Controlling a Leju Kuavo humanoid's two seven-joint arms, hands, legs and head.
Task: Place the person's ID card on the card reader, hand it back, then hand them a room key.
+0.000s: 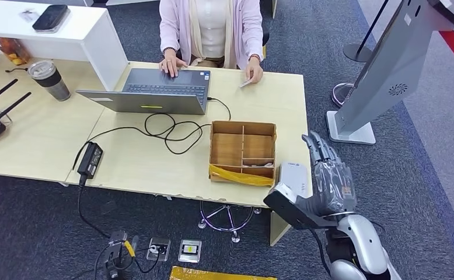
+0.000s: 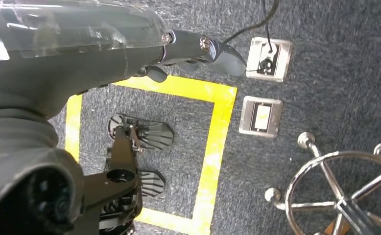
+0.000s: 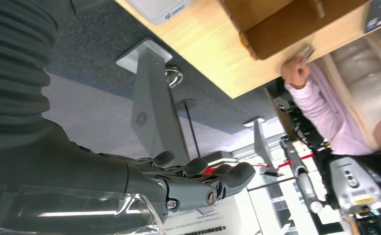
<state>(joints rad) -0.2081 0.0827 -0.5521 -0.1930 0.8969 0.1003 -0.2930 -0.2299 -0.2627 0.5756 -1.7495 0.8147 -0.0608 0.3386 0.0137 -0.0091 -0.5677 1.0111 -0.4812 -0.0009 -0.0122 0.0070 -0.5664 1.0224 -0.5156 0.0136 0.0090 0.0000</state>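
Looking across the desk [image 1: 131, 163], I am seeing one pale ID card [image 1: 246, 83], small, thin and tilted, pinched in the person's hand [image 1: 254, 72] at the far edge beside the one open laptop [image 1: 154, 90]. One white card reader [image 1: 293, 177] is lying flat at the near corner, just beside one brown divided box [image 1: 242, 153]. My right hand [image 1: 328, 175] is hovering by that corner, fingers apart and holding nothing. My left hand [image 2: 198, 51] is hanging over the carpet, fingers apart and holding nothing.
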